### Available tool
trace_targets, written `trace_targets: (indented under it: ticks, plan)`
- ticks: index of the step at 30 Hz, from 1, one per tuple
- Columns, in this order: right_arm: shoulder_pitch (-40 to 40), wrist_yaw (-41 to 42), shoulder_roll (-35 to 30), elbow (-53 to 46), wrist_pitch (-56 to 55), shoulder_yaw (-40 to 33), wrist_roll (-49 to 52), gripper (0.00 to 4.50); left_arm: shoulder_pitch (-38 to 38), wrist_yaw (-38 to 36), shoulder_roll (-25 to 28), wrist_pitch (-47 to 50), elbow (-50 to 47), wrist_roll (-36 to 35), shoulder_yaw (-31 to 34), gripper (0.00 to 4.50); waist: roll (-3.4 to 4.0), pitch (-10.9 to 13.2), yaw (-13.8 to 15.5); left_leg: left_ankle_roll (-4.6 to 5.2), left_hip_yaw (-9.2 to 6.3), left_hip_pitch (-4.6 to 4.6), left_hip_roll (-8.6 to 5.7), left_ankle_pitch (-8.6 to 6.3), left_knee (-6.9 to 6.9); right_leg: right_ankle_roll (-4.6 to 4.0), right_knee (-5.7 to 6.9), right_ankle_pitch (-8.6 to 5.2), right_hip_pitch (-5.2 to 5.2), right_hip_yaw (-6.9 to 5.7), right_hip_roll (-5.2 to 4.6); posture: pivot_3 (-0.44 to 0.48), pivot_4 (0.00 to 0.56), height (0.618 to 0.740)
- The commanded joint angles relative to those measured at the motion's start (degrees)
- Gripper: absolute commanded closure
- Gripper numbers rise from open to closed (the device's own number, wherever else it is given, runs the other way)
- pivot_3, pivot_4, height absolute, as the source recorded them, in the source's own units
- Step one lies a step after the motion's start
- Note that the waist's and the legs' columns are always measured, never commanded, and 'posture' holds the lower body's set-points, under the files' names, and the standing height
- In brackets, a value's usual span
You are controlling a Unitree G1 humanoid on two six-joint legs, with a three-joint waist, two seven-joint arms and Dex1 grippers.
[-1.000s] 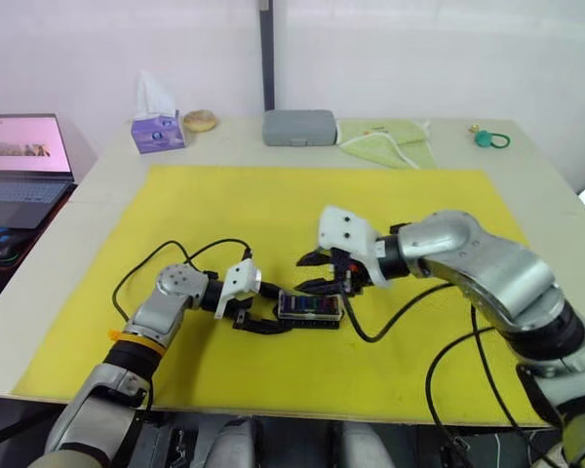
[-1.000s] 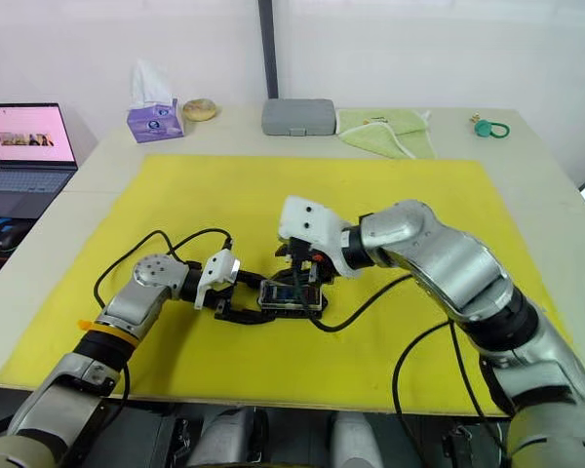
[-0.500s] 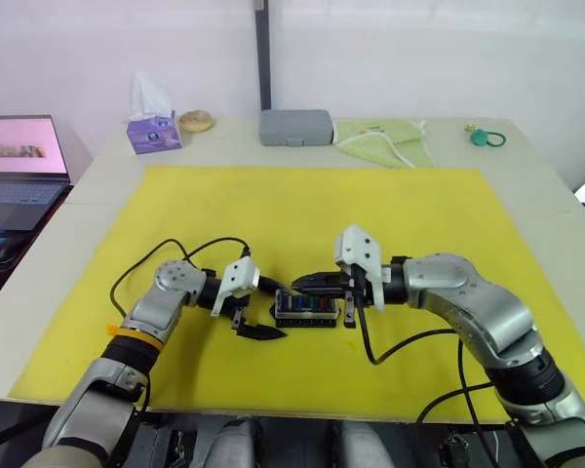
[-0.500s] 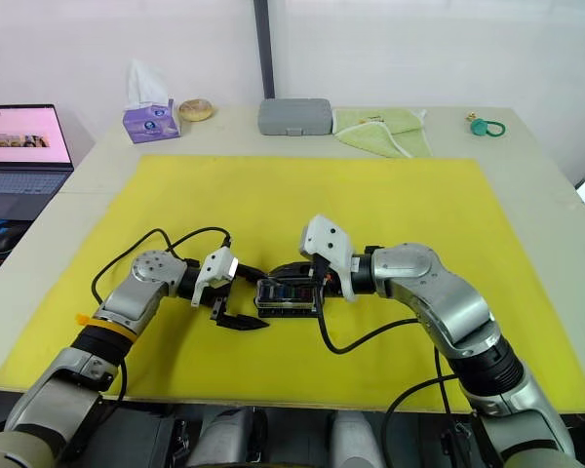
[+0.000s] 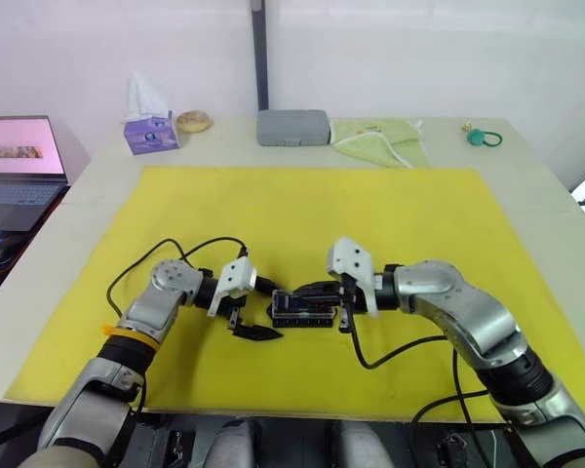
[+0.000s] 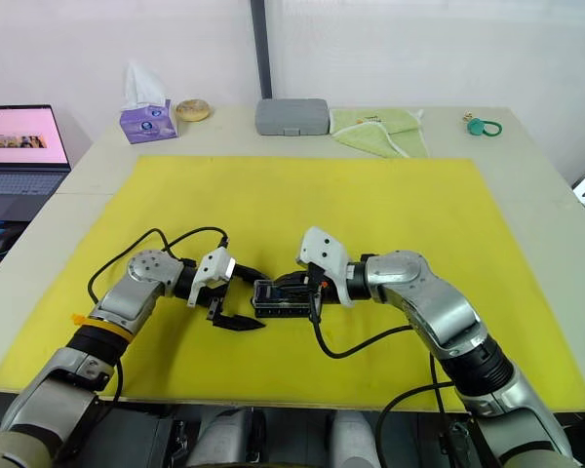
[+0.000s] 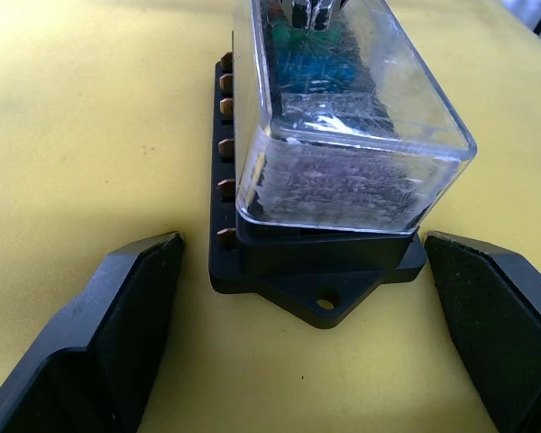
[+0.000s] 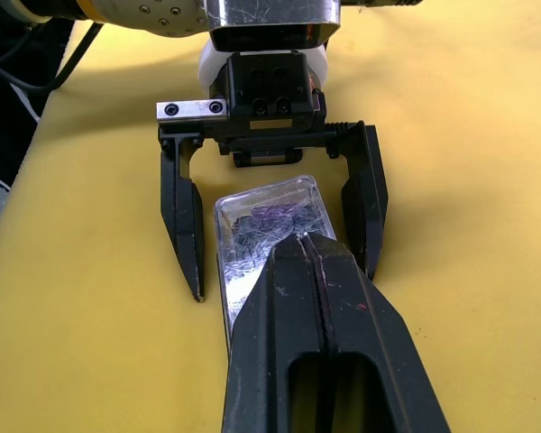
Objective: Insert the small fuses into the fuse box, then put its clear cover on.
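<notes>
The fuse box (image 7: 316,271) sits on the yellow mat (image 5: 302,214), near the front edge of the counter (image 5: 556,205) and about in the middle. It is a small black block. The clear cover (image 7: 343,135) is on top of it. Through the cover you can see green and teal fuses (image 7: 311,54), and a bit of purple lower down. A row of little copper tabs (image 7: 224,144) sticks out along one side of the box.

The left claw (image 5: 258,309) is at the left end of the box. Its two black fingers (image 7: 99,343) are spread wide apart, one on each side of that end. They do not touch the box.

The right claw (image 5: 330,297) comes in from the right. Its fingers (image 8: 320,334) are pressed tight together with nothing between them. They lie over the top of the clear cover at the right end of the box.

At the far edge of the counter there is a grey case (image 5: 292,127), a green cloth (image 5: 385,141) to its right, a purple tissue box (image 5: 151,132) to its left, and a small teal ring (image 5: 485,137) far right. A laptop (image 5: 19,171) is open off to the left.
</notes>
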Motion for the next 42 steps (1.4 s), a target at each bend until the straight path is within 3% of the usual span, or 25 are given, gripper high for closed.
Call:
trace_targets:
  ticks: [1,11,28,42]
  plan:
    - [0.19,-0.47,0.72,1.24,2.42,1.01,-0.26,4.50,2.30,0.94,2.03,0.46,2.26,4.23,-1.52,0.03,0.00,0.00,-0.02,0.00,-0.01,0.01,0.01,0.00,0.00,0.00,0.00,0.00,0.00,0.00,0.02,0.000,0.150,0.737]
    - [-0.13,-0.52,1.78,4.61,4.72,1.76,-0.77,4.50,2.98,1.45,1.97,-0.05,1.58,4.17,-1.95,0.03,-0.01,-0.04,-0.05,0.00,-0.01,0.11,0.04,0.00,0.00,0.01,0.02,0.01,0.10,-0.01,0.21,0.000,0.150,0.737]
    - [-1.17,-1.01,0.11,5.90,9.69,11.39,-5.77,4.50,5.15,3.47,1.83,-4.66,1.76,6.09,-2.61,0.03,-0.08,-0.36,-0.07,0.02,-0.05,0.80,0.15,-0.03,-0.12,-0.03,-0.07,-0.02,0.71,0.00,0.26,0.000,0.150,0.737]
    - [-1.14,-1.03,1.38,6.09,3.21,5.42,-4.22,4.50,3.48,4.66,1.38,-4.57,4.47,5.46,-1.07,0.03,-0.13,-0.73,-0.05,0.02,-0.05,1.02,0.17,-0.05,-0.30,-0.07,-0.13,-0.03,0.64,0.11,-0.21,0.000,0.150,0.737]
